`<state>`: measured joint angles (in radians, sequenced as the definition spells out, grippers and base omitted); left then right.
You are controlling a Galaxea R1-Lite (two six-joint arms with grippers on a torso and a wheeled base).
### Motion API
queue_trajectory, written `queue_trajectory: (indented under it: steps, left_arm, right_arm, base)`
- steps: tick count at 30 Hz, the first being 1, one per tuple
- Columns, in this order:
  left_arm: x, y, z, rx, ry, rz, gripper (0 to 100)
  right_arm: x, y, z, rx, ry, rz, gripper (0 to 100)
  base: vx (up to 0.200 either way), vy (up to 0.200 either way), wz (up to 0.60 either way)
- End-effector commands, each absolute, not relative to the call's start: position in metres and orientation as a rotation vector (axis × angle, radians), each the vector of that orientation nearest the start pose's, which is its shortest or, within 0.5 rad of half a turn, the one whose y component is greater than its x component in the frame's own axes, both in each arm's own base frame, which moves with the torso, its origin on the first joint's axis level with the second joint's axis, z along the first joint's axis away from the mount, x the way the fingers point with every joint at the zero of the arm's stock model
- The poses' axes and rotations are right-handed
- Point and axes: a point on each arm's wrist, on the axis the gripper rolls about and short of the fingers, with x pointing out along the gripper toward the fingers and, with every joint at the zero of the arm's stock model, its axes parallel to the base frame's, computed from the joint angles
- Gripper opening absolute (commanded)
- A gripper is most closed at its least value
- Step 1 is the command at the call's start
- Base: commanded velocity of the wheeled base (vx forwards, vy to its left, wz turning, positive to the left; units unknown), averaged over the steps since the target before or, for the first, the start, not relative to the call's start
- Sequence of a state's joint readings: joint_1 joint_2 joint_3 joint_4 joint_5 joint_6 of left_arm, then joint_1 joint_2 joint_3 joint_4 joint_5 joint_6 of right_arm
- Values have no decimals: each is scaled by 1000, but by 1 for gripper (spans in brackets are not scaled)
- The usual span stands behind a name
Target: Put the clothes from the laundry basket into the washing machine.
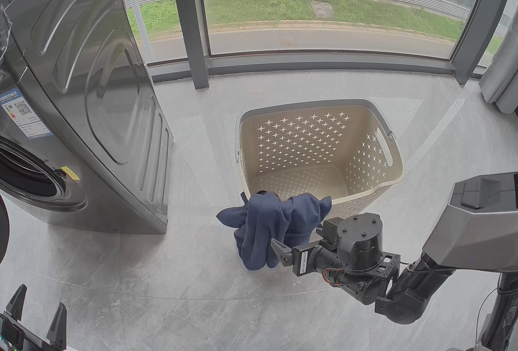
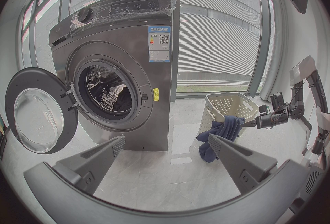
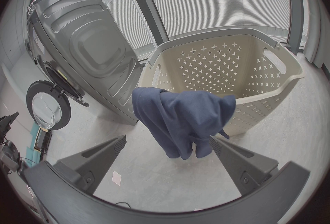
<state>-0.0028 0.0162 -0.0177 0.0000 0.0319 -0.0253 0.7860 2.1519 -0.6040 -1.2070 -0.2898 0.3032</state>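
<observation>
Navy garment [image 3: 182,114] draped over laundry basket [image 3: 206,66] rim, just ahead of right gripper [image 3: 166,139], jaws apart. Left gripper [image 2: 165,137] spread, facing washing machine [image 2: 113,90].

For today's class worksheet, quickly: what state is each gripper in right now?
Left gripper: open, empty.
Right gripper: open, by blue cloth draped on laundry basket.

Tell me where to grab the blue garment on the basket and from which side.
Pinch the blue garment at its bunched crest on the near rim of the basket, coming from the robot's side: the cloth hangs down the outer wall there, facing the open right gripper.
</observation>
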Motion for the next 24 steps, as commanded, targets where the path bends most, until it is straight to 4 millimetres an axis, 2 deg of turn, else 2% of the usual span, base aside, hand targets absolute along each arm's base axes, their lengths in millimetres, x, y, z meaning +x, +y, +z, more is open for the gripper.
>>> queue_trajectory:
  steps: [1, 8, 20, 24]
  left_arm:
    - [-23, 1, 76, -26, 1, 29, 100]
    - [-23, 1, 76, -26, 1, 29, 100]
    - [-23, 1, 76, -26, 0, 29, 100]
    - [-23, 1, 76, -26, 0, 28, 100]
  right_arm:
    - [258, 247, 32, 115, 368, 435, 100]
    - [271, 255, 20, 117, 362, 428, 100]
    - [309, 261, 5, 113, 311, 388, 100]
    - [311, 264, 4, 116, 303, 391, 100]
  base:
    - [0, 0, 0]
    - [0, 0, 0]
    - [0, 0, 0]
    - [0, 0, 0]
